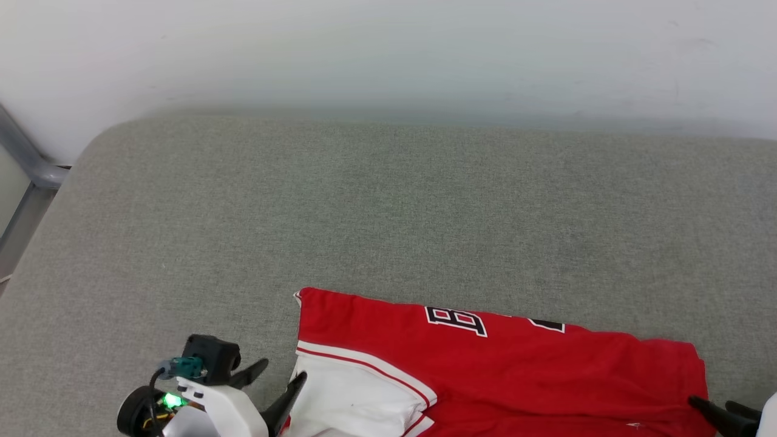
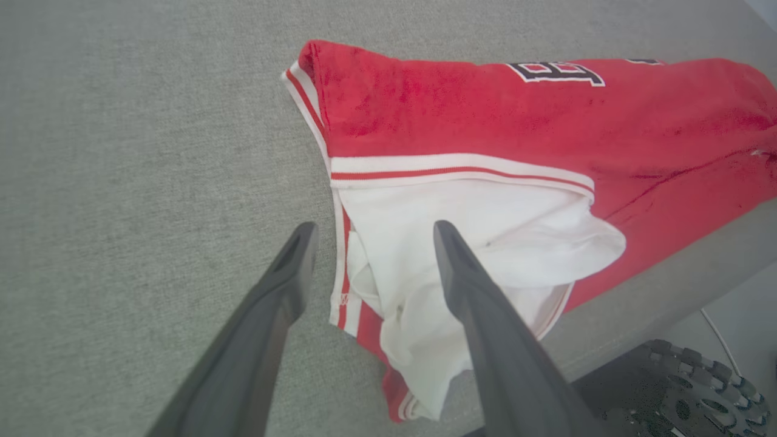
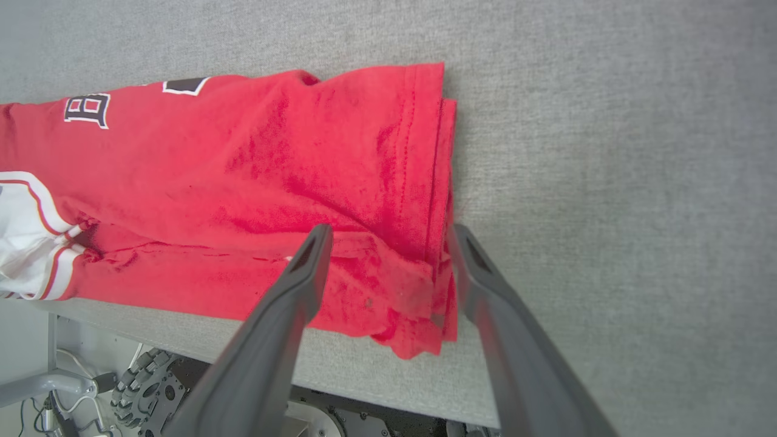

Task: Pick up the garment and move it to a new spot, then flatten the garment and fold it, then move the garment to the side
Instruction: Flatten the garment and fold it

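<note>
Now spread empty, left gripper (image 2: 373,227) straddles the garment's (image 1: 485,364) sleeve edge, right gripper (image 3: 390,229) its hem

Soft matt red cloth garment (image 1: 516,376), rough grey woven fabric surface (image 1: 364,212), smooth matt white wall (image 1: 388,48)

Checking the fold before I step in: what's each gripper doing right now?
Left gripper: open, holding nothing, at the white sleeve end of the garment.
Right gripper: open, holding nothing, at the red hem end.
</note>
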Robot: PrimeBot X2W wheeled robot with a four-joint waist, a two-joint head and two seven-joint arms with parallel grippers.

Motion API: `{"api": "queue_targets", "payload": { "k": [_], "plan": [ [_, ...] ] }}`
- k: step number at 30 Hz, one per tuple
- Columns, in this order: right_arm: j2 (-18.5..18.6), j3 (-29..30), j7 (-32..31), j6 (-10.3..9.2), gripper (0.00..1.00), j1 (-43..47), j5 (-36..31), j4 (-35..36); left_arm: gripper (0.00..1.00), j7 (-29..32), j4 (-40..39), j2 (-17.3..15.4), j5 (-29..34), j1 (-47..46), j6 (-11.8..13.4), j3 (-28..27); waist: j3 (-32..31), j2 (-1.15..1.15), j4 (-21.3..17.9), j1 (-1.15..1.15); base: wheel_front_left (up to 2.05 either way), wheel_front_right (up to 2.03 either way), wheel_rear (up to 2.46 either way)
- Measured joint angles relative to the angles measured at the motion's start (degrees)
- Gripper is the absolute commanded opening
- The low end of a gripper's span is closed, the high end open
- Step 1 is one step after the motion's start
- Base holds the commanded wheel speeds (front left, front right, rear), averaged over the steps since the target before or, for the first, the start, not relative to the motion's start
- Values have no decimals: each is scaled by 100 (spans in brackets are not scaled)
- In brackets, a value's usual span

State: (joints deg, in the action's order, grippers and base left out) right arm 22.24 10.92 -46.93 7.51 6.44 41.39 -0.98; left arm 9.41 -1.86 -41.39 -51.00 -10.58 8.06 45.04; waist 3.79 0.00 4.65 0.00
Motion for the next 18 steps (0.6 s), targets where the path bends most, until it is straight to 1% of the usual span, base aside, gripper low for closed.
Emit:
{"api": "queue_targets", "payload": {
  "k": [6, 9, 11, 13, 15, 18],
  "plan": [
    [-122, 399, -469, 0, 100, -34, -146, 352, 100, -1096, -80, 250, 277, -28, 403, -501, -12, 0, 8, 0, 0, 0, 0],
    [-241, 609, -637, 0, 100, -135, -255, 493, 100, -1731, -38, 348, 576, -65, 595, -692, 53, 0, 36, 1, 0, 0, 0],
    [-334, 700, -767, 0, 100, -216, -305, 550, 100, -2095, 8, 414, 792, -119, 661, -740, 118, 0, 56, 1, 0, 0, 0],
    [-431, 783, -867, 0, 100, -279, -375, 552, 100, -2305, 70, 466, 1061, -160, 765, -839, 177, 0, 89, 1, 0, 0, 0],
    [-536, 889, -945, 0, 100, -344, -428, 505, 100, -2408, 89, 572, 1290, -172, 814, -1007, 240, 0, 126, 1, 0, 0, 0],
    [-656, 996, -1010, 0, 100, -459, -565, 374, 100, -2431, -54, 808, 1795, -175, 877, -1443, 341, 0, 187, 1, 0, 0, 0]
  ]
}}
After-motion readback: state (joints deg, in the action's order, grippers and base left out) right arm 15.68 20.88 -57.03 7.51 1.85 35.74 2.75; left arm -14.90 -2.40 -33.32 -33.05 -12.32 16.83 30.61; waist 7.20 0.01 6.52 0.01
